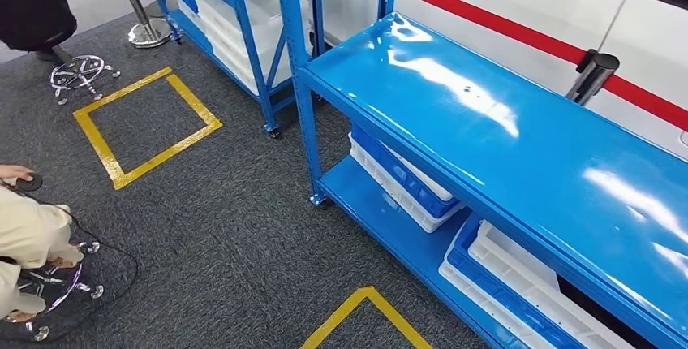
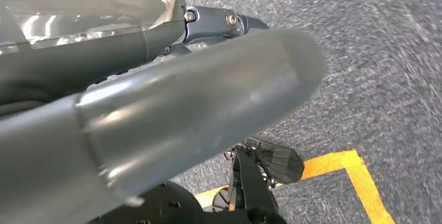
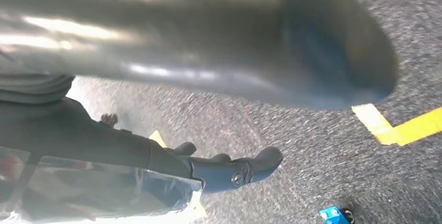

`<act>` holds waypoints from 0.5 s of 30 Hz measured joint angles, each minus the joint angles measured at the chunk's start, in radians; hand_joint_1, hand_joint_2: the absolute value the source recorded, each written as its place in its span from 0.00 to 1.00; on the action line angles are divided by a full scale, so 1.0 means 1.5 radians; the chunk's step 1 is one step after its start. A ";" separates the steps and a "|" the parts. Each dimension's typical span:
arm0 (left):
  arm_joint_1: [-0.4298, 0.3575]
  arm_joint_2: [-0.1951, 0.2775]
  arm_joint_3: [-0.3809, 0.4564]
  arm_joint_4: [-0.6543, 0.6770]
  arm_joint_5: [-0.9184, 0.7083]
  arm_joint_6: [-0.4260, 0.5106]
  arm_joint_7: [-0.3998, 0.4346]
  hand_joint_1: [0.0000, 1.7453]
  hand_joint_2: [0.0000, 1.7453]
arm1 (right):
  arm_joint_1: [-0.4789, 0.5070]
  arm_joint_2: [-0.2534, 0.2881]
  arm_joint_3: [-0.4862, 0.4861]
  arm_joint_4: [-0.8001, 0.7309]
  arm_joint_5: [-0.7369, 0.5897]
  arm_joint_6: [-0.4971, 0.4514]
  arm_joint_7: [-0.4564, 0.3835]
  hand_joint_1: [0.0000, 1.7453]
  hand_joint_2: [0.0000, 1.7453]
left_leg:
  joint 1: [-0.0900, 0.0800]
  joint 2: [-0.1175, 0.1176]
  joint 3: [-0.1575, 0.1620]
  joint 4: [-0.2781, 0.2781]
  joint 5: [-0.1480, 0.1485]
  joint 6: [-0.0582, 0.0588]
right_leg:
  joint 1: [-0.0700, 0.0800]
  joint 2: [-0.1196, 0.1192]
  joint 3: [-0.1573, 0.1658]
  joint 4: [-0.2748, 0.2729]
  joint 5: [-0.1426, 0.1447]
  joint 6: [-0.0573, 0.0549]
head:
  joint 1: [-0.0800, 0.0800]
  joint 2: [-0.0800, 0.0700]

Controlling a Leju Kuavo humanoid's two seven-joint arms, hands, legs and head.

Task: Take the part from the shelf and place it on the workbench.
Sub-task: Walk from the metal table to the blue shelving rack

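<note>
two blue shelf units stand on grey carpet: a near shelf (image 1: pixel 519 146) on the right with a bare glossy top, and a far shelf (image 1: pixel 235 8) behind it. white bins (image 1: pixel 519 272) in blue crates sit on the near shelf's lower level. two yellow tape squares (image 1: pixel 146 126) mark the carpet. a person's sleeve (image 1: pixel 28 231) shows at the near left. the left hand (image 2: pixel 172 104) and right hand (image 3: pixel 208 41) hang over the carpet, too blurred to tell how their fingers lie. i cannot tell where the part is.

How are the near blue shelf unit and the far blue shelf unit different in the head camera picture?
The near shelf unit shows a bare, glossy top board; the far shelf unit is cut off by the picture's edge. Below, the near one holds blue and white bins; the far one shows white bins. Both have blue frames.
</note>
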 joint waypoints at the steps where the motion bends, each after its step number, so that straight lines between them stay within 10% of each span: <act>1: -0.001 0.000 0.001 0.000 0.000 0.000 0.000 0.00 0.00 | 0.000 0.000 0.000 0.000 0.001 0.000 0.000 0.00 0.00 | 0.001 0.005 0.003 -0.001 -0.002 -0.004 | 0.003 0.008 -0.001 0.000 0.000 -0.007 | -0.001 0.000; 4: -0.005 -0.001 0.002 0.000 0.000 0.001 0.000 0.00 0.00 | 0.000 0.000 0.000 0.000 0.001 0.000 0.001 0.00 0.00 | 0.009 -0.009 0.001 0.021 -0.023 -0.014 | -0.001 0.029 0.001 -0.002 0.003 -0.024 | -0.005 0.000; 8: -0.003 -0.001 0.003 0.000 0.001 0.001 0.000 0.00 0.00 | 0.000 0.001 0.000 0.000 0.003 0.000 0.002 0.00 0.00 | 0.010 -0.063 -0.074 0.181 -0.101 -0.014 | 0.004 0.058 0.003 -0.002 0.005 -0.034 | -0.007 0.000; 10: -0.002 -0.001 0.004 0.000 0.001 0.001 0.001 0.00 0.00 | 0.001 0.000 0.000 0.000 0.003 0.000 0.002 0.00 0.00 | 0.010 -0.067 -0.082 0.184 -0.082 -0.008 | 0.009 0.077 0.005 -0.002 0.005 -0.034 | -0.007 0.000; 13: -0.002 0.000 0.004 0.000 0.001 0.001 0.001 0.00 0.00 | 0.001 0.001 0.000 0.000 0.003 0.000 0.003 0.00 0.00 | 0.007 -0.103 -0.033 0.062 -0.010 0.008 | 0.013 0.103 0.007 -0.001 0.005 -0.033 | -0.007 0.000; 15: -0.002 0.001 0.004 0.000 0.001 0.001 0.001 0.00 0.00 | 0.001 0.002 0.000 0.000 0.004 0.000 0.003 0.00 0.00 | 0.004 -0.123 -0.015 0.018 0.003 0.013 | 0.013 0.116 0.004 -0.001 0.007 -0.030 | -0.007 0.000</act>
